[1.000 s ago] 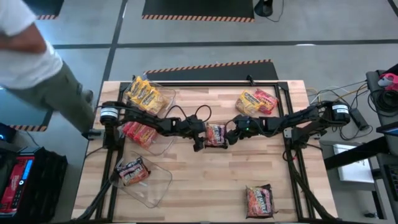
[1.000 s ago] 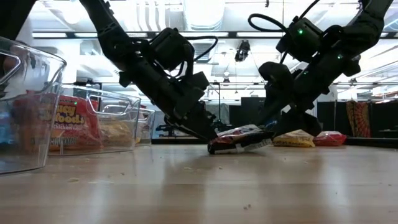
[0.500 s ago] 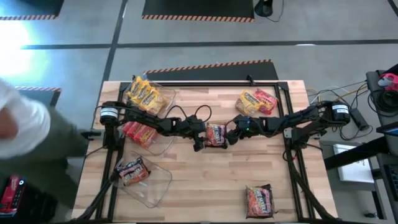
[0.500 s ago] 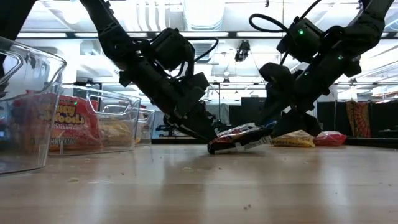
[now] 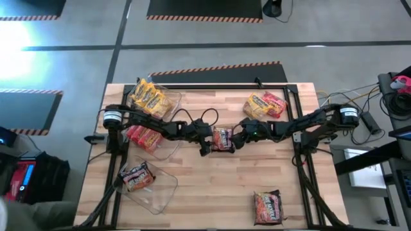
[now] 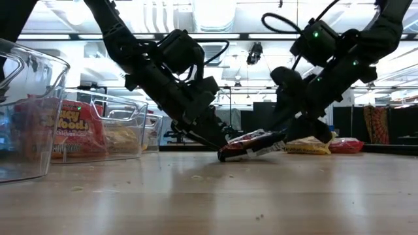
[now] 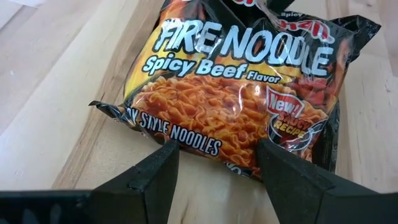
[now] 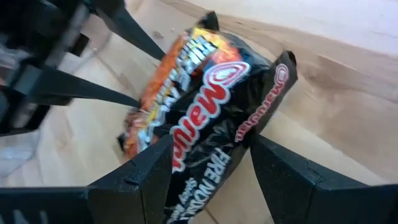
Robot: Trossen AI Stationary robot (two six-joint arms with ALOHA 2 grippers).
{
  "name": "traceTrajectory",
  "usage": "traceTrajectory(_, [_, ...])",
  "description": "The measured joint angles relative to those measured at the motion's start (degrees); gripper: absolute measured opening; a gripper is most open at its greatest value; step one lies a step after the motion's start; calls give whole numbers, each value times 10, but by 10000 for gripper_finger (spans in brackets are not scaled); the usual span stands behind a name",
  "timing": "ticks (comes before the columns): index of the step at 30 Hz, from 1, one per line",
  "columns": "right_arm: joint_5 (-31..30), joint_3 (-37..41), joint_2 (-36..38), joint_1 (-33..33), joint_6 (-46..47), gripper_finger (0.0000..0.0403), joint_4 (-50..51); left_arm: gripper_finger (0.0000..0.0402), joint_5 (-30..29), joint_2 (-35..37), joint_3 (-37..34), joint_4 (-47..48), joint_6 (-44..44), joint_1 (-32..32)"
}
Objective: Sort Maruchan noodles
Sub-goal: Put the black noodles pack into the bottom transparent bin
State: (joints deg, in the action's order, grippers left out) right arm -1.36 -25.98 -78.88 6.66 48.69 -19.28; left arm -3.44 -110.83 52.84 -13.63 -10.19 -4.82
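Observation:
A dark Maruchan noodles packet (image 5: 223,138) lies mid-table between my two grippers. In the low view the packet (image 6: 251,145) is tilted, its left end on the wood and its right end raised. My right gripper (image 5: 237,138) is part open at the right end. My left gripper (image 5: 210,142) is open at the left end, a fingertip (image 7: 169,152) at each side of the packet's printed lower edge (image 7: 214,149). My right gripper has the packet's right end (image 8: 214,134) between its two fingers, and the wrapper is crumpled there. It comes slanting down from the table's right. That end is lifted; the left end rests on the table. Whether my left gripper's fingertips touch the packet's left end, I cannot tell.
Three clear bins stand along the table's left: yellow packets (image 5: 149,97), red packets (image 5: 144,136), a dark packet (image 5: 137,176). A yellow and a red packet (image 5: 264,104) lie loose at the far right, a dark one (image 5: 268,205) at the near right.
Both arms and the packet have kept still. A person standing past the table's left edge has walked off toward the near left.

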Motion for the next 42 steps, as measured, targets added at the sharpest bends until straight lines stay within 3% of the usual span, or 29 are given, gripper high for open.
traceTrajectory(13, [38,1,-119,3,17,203,-147,201,4,-21,0,11,-26,0])
traceTrajectory(24, [61,4,-63,1,-11,199,-170,201,0,-16,-1,16,-19,0])
traceTrajectory(31, [56,5,-65,2,-17,164,-158,201,0,-16,-1,15,-23,0])
traceTrajectory(42, [50,3,-72,2,-20,154,-156,201,-1,-6,-1,-1,-23,0])
